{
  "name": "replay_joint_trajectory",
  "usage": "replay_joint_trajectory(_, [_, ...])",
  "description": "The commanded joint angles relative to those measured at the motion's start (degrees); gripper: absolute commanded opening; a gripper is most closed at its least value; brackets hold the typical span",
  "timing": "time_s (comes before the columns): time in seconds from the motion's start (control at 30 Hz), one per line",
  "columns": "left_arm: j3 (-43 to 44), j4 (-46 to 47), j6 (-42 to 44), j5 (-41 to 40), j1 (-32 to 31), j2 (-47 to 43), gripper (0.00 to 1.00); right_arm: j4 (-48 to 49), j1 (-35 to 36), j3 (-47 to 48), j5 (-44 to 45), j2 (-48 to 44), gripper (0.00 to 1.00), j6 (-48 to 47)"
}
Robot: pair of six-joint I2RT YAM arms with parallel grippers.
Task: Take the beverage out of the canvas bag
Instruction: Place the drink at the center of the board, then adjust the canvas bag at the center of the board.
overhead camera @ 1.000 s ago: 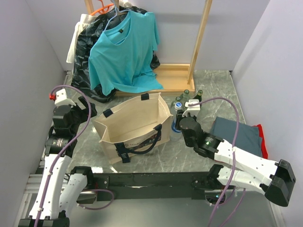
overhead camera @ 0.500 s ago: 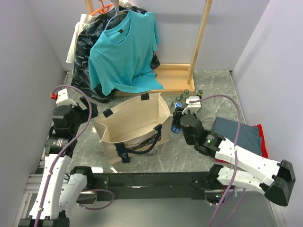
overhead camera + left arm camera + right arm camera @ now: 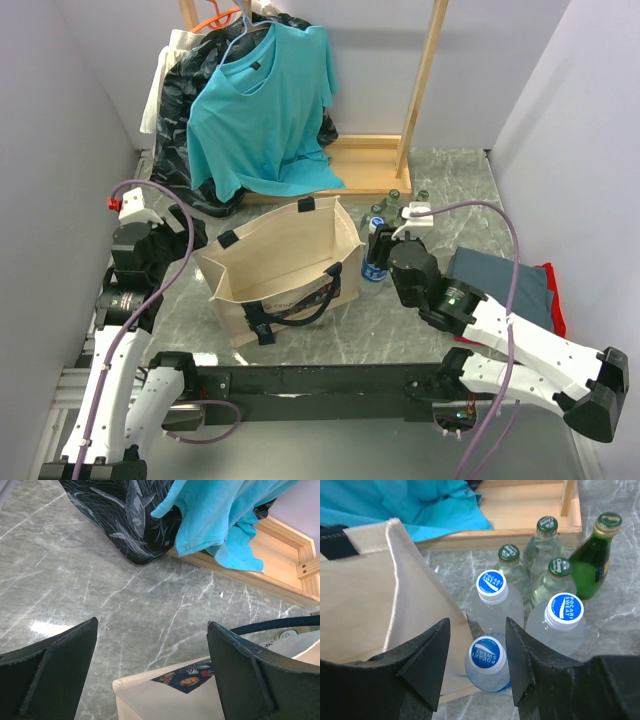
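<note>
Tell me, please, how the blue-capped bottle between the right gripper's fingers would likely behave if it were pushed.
The blue-capped bottle stands upright and narrow, so a push near the cap would probably tip it. Its clear plastic looks smooth, possibly slippery in the right gripper. Crowded by the other bottles, it would likely knock them.

Top camera is looking down from behind my bases, taking in the whole table [image 3: 360,332]. Left wrist camera is aiming close over the canvas bag [image 3: 150,705] rim. Right wrist camera is looking down close on the bottles [image 3: 492,587] beside it. All three are sharing the bag.
</note>
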Motion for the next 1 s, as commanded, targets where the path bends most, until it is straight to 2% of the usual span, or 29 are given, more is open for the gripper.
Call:
replay_joint_trajectory(0.0, [3.00, 1.11, 0.00, 1.42, -0.07, -1.08, 0.96, -1.24, 0.29, 4.10, 1.90, -2.16, 0.55, -0.23])
replay_joint_trajectory(0.07, [3.52, 1.11, -0.08, 0.89, -0.07, -0.82, 0.96, -2.12, 0.46, 4.63, 2.51, -2.68, 0.56, -1.01])
replay_joint_trajectory(0.13, [4.05, 1.02, 0.09, 0.80, -0.07, -0.47, 0.96, -3.17, 0.38, 5.42, 3.48, -3.38, 0.64, -1.28])
replay_joint_trajectory(0.3, [5.37, 1.11, 1.49, 0.80, -0.07, -0.20, 0.96, -5.89, 0.38, 7.70, 5.76, -5.58, 0.72, -3.83])
replay_joint_trajectory(0.5, [5.46, 1.73, 1.76, 2.12, -0.07, -1.17, 0.96, -8.44, 0.29, 9.38, 8.49, -9.18, 0.86, -6.03])
replay_joint_trajectory(0.77, [6.51, -0.38, 1.41, 1.16, -0.07, -1.17, 0.96, -11.44, 0.20, 8.95, 14.90, -12.44, 0.94, -5.59])
replay_joint_trajectory(0.97, [6.69, 0.76, 0.71, 3.00, -0.07, 0.15, 0.96, -10.47, -1.11, 6.92, 15.09, -14.37, 1.00, -5.94])
